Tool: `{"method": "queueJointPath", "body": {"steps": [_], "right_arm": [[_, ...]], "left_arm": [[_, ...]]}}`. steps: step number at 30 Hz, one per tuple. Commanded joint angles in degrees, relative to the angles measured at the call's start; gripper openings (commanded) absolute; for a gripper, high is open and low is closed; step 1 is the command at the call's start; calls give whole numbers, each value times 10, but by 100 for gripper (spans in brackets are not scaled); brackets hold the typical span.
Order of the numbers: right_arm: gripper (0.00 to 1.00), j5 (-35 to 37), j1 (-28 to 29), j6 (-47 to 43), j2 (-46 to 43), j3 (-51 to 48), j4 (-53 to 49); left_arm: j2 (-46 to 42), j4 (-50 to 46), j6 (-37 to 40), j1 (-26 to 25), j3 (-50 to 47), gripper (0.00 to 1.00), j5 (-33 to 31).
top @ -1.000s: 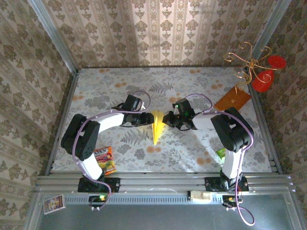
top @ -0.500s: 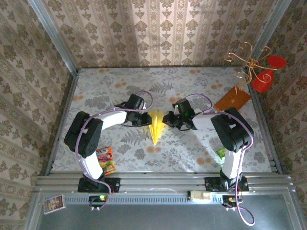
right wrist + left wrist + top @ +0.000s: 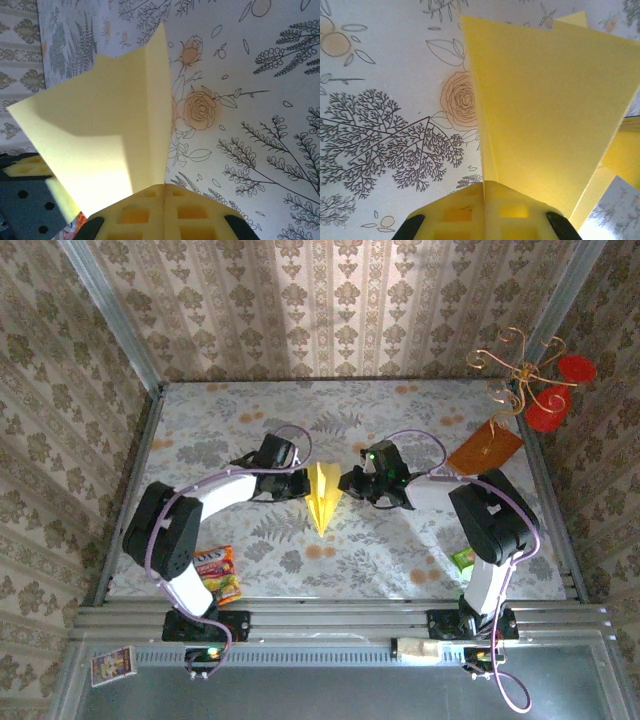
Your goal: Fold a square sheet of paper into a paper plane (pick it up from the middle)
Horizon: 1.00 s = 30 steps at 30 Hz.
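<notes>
The paper plane sits well to the left of the orange-brown board and a little nearer the arms, its nose pointing back toward their bases. It looks lifted off the flowered bench rather than lying flat, though I can't be sure from above. The right end effector is between the plane and the board, pads pressed together on the wing edge on that side. The left end effector is on the plane's far side from the board, also pinched shut on a wing. Its wrist view shows yellow paper fanning out from between the closed pads; the right wrist view shows the same, with a sharp crease running up from the pads. To my eye the folding is nearly done, and this step is setting the wings. To do it well, both arms should pull gently and evenly, level with each other, so the centre crease stays straight. A hard tug could tear the thin paper or skew one wing.
</notes>
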Motion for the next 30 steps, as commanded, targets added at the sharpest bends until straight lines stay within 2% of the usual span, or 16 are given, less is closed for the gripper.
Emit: {"method": "queueJointPath", "body": {"steps": [1,14,26,30], "right_arm": [[0,12,-6,-12,-6,-5,-11],[0,8,-13,-21,33,5,-9],[0,14,-14,-25,44,14,-27],[21,16,-14,-44,16,24,-67]], "left_arm": [[-10,18,-19,12,-20,3,1],[5,74,-59,33,-61,3,25],[15,78,-69,39,-72,2,28],[13,79,-72,39,-71,2,34]]}}
